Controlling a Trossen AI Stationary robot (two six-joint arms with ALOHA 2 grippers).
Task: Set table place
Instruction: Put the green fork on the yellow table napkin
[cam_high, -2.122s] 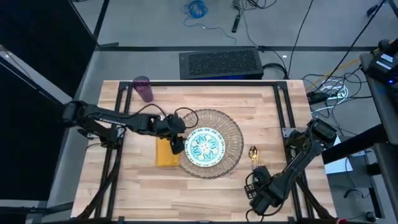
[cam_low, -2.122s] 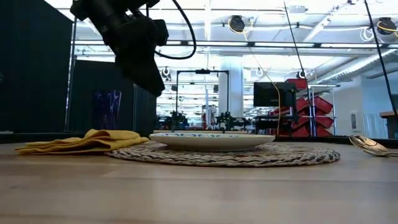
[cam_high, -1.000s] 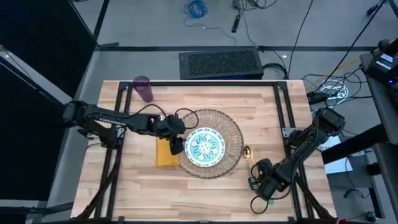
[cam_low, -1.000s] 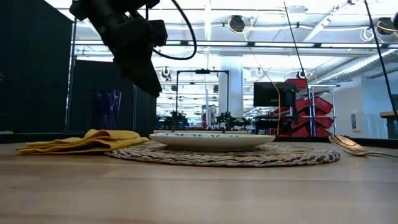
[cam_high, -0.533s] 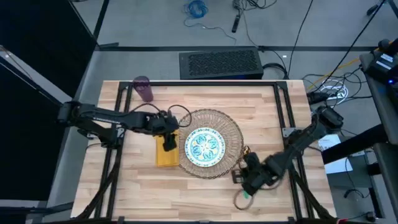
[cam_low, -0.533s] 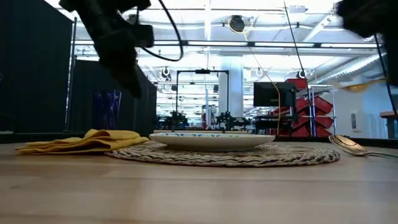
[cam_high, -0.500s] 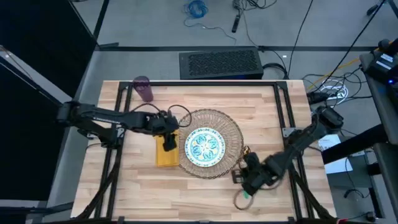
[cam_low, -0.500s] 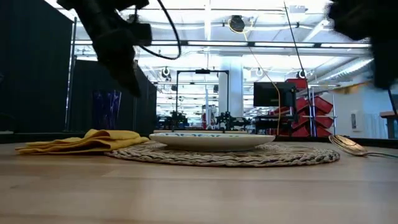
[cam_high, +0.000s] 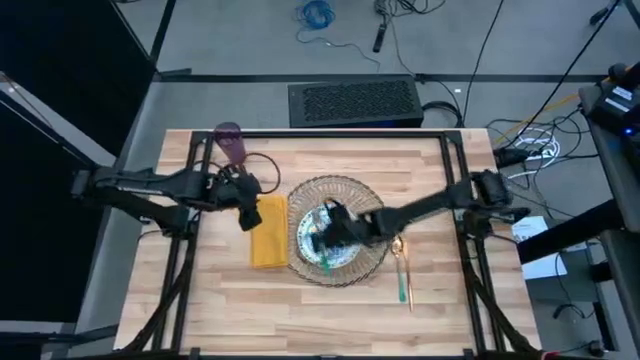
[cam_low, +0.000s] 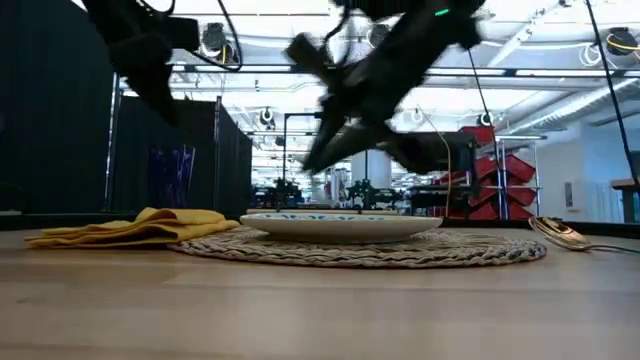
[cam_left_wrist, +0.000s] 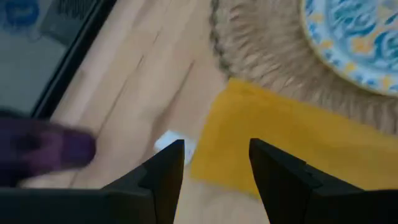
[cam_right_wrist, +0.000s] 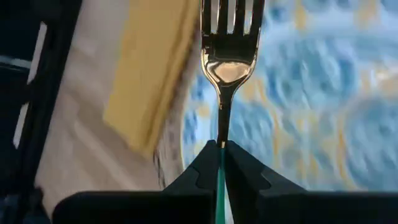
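A round woven mat (cam_high: 372, 212) lies mid-table with a teal-patterned plate (cam_high: 322, 248) on it. A mustard napkin (cam_high: 268, 232) lies flat just left of the mat. A purple cup (cam_high: 230, 141) stands at the far left. A spoon (cam_high: 402, 268) lies right of the mat, teal handle toward the near edge. My right gripper (cam_high: 322, 240) hovers over the plate, shut on a gold fork (cam_right_wrist: 229, 56). My left gripper (cam_left_wrist: 214, 149) is open above the napkin's far left corner (cam_high: 245, 205), with nothing between its fingers. My right gripper pinches the fork between its two fingers at the slim neck (cam_right_wrist: 221, 144), where the gold stem meets the teal handle. The fork runs along the fingers, tines pointing out past the fingertips. It is lifted clear, above the plate.
Black frame bars (cam_high: 196, 170) cross the table at its far, left and right sides. Bare wood (cam_high: 330, 320) lies along the near edge. In the low view the spoon's bowl (cam_low: 560, 232) rests beside the mat's edge (cam_low: 500, 250).
My right gripper has swung from the table's near right part toward the left and the far edge, and now stands over the plate with the fork. My left gripper has drawn back from the plate's edge toward the left edge and the purple cup.
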